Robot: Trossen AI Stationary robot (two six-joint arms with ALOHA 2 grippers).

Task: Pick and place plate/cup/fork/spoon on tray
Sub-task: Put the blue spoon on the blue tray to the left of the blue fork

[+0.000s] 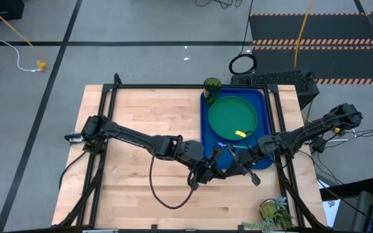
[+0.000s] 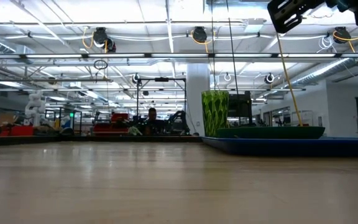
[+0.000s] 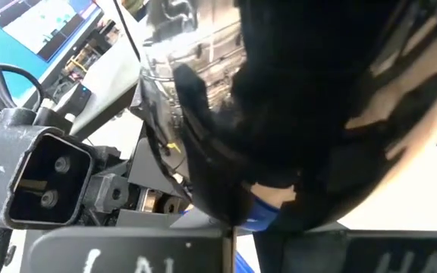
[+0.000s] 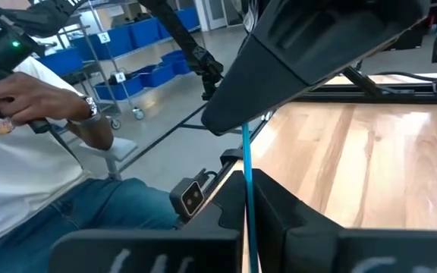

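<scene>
Counter: a pale wooden top is seen from above, with both dark arms reaching toward the lower middle of the frame.
Tray: a blue tray is placed at the upper right of the counter in the high view.
Plate: a green plate is seen lying flat inside the tray; a small yellow item is seen on it, too small to be identified.
Cup: a green cup is seen standing at the tray's upper left corner; whether it is inside the rim cannot be told from above.
Left claw: it is held just off the tray's lower left corner, close to the right claw; its fingers are seen nearly together in the left wrist view.
Right claw: it is closed, and a thin blue strip is seen clamped between its fingers in the right wrist view, judged to be a utensil handle; fork or spoon cannot be told.
Fork and spoon: neither head is visible, so neither is placed with certainty.
Plant: a small potted plant is seen at the lower right, well apart from the tray.
Person: a seated person is seen beyond the counter edge.
Step in hand: a utensil is judged to be carried or passed between arms near the tray's lower edge.
Next move: the handle would need to be carried over the rim, lowered beside the plate and released.
</scene>
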